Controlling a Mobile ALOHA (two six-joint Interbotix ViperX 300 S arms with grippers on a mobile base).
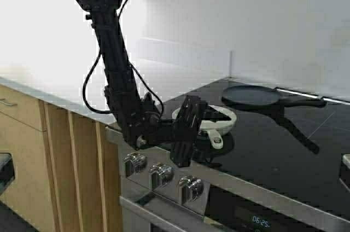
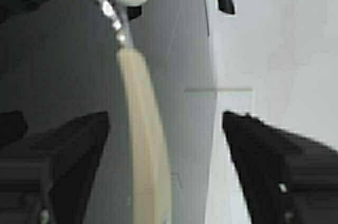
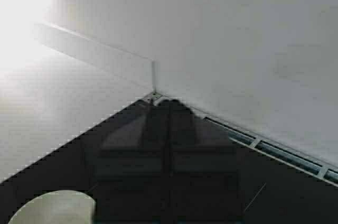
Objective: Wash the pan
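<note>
On the black cooktop [image 1: 284, 150] sit two pans: the cream pan [image 1: 210, 121] near the front edge, one black griddle [image 1: 251, 96] at two o'clock. Left gripper [image 2: 163, 145] jaws released, straddling the pan's handle [image 2: 145, 145]. Right gripper [image 3: 169, 145] jaws clenched together.

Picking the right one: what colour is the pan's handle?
Cream, like the pan; the handle shows best in the left wrist view.

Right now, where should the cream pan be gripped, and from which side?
Grip the pan by its short handle, coming from the stove's front edge. The handle points that way, and the open left end effector already straddles it.
</note>
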